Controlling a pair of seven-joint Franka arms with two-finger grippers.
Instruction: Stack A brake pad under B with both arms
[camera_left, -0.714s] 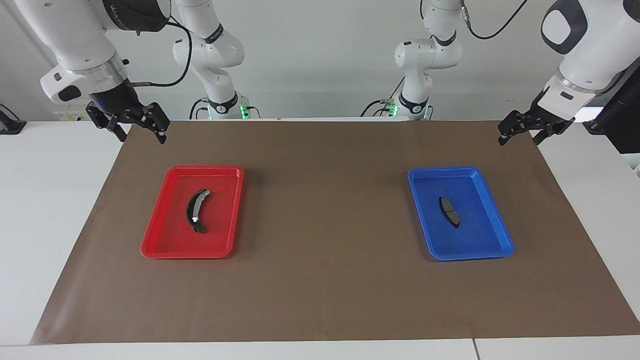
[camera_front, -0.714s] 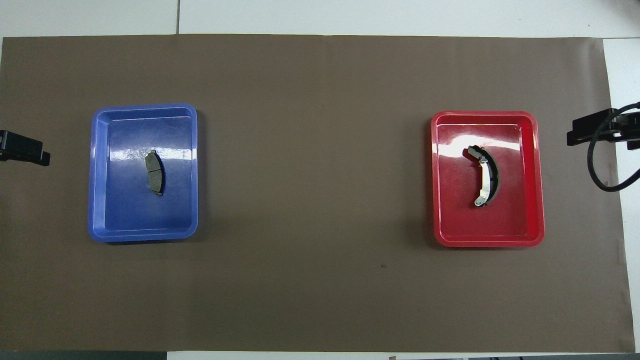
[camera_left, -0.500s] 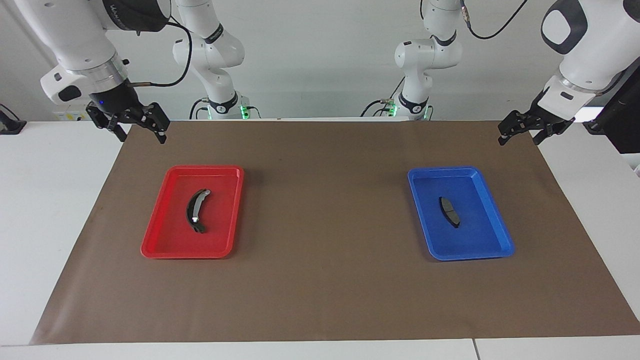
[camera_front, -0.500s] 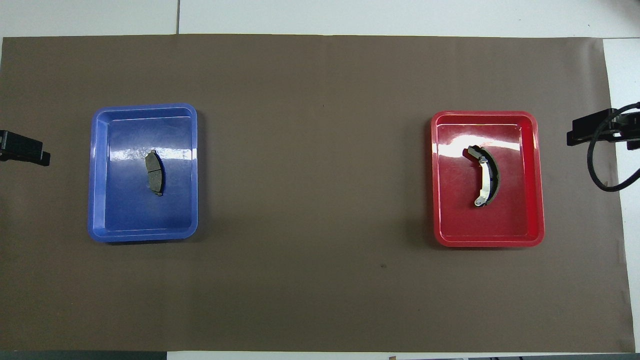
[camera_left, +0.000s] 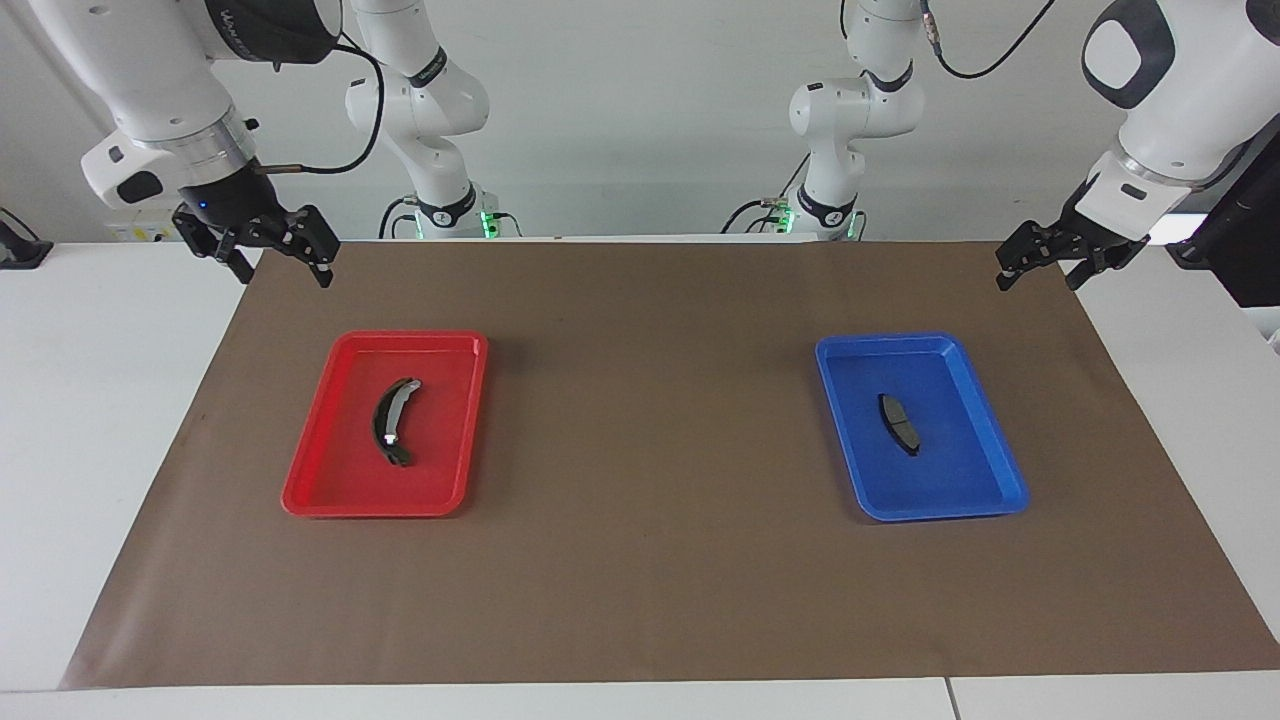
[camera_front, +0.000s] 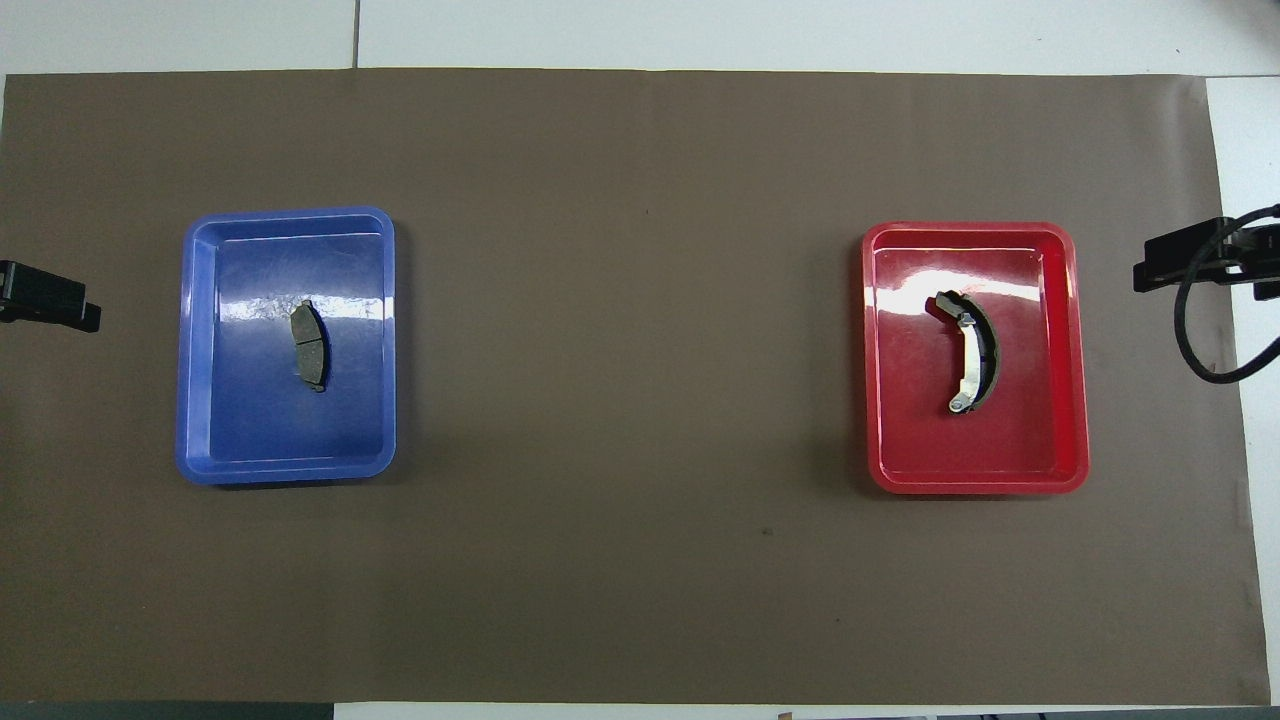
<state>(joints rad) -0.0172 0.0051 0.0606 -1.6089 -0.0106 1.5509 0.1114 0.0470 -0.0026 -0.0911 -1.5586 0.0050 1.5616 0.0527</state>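
The short grey brake pad (camera_left: 900, 423) lies flat in the blue tray (camera_left: 990, 470), at the right of the facing view and the left of the overhead view (camera_front: 309, 345). The long curved black brake piece (camera_left: 392, 420) with its silver band lies in the red tray (camera_left: 330, 480), at the left of the facing view and the right of the overhead view (camera_front: 968, 352). Both trays sit well apart on a brown mat (camera_left: 650, 560) that covers the tabletop (camera_left: 90, 420).

The left pincer (camera_left: 1035, 268) hangs in the upper right of the facing view, over the mat's edge, its fingers spread and holding nothing. The right pincer (camera_left: 268, 255) hangs in the upper left of that view, over the mat's corner, fingers likewise spread and bare. Neither pincer touches a tray.
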